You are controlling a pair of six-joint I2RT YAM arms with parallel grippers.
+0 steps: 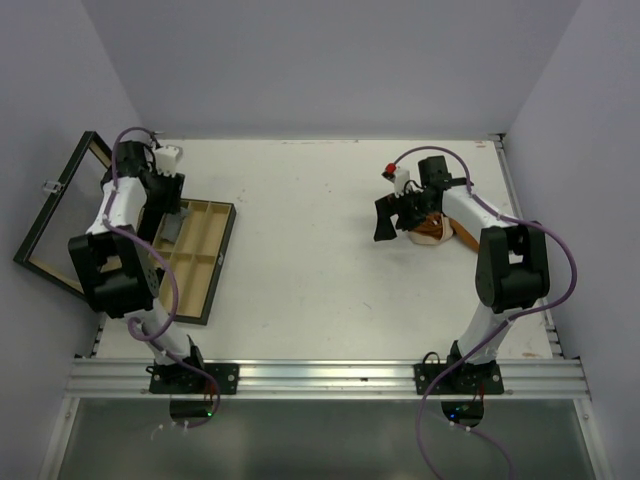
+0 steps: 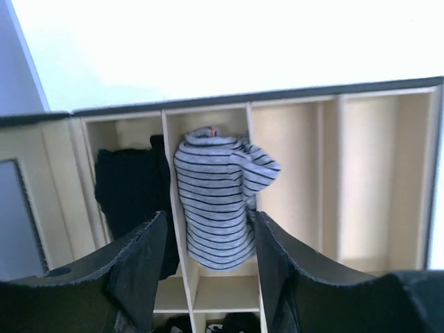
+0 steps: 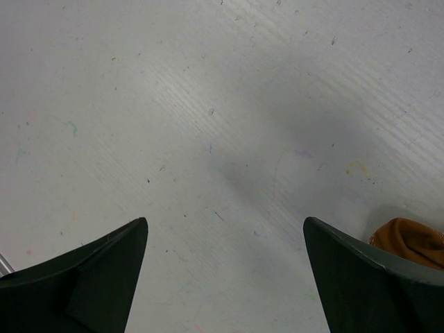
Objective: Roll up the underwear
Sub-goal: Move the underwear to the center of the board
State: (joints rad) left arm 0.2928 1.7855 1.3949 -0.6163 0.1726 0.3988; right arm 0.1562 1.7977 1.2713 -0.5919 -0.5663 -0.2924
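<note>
Two grippers are in view, one at each side of the table [image 1: 310,230]. Left gripper [image 2: 208,220]: positioned over the wooden box [image 2: 277,94] at the left of the table; fingers [image 2: 142,257] stand partly apart, gap clearly visible. In the left wrist view the grey striped underwear [image 2: 215,201] lies bunched in one compartment and shows in the gap between the two fingers; contact between fingers and cloth cannot be determined. Black underwear [image 2: 132,187] fills the next compartment to the left, separated by a wooden divider; the two compartments to the right show bare wood. Glass lid [image 1: 55,215]: swung open, leaning towards the left wall. Right gripper [image 3: 225,220]: fingers spread wide, nothing between them; bare table surface shows below in the right wrist view. Orange-brown underwear [image 3: 409,239]: lying on the table just beside the right finger (only a small part of it enters the wrist view); in the overhead view it sits under the right arm's wrist, well apart from the box.
</note>
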